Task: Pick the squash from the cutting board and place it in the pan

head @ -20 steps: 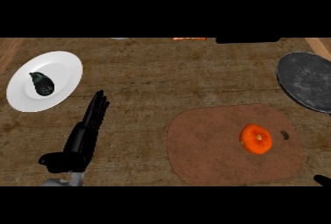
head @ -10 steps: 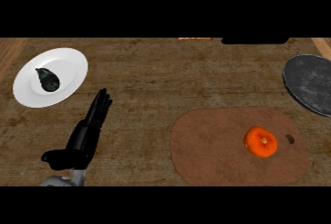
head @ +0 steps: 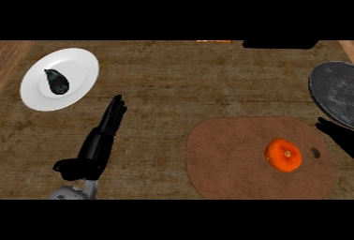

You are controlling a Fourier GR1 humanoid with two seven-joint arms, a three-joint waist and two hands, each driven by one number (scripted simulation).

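Head view: right hand (head: 339, 133) mostly cut off

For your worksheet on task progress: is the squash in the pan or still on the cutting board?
On the board. The orange squash lies on the brown board; the dark pan at the right edge shows nothing in it.

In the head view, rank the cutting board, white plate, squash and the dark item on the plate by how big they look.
Largest to smallest:
1. cutting board
2. white plate
3. squash
4. dark item on the plate

The last two look close in size; the squash looks slightly bigger.
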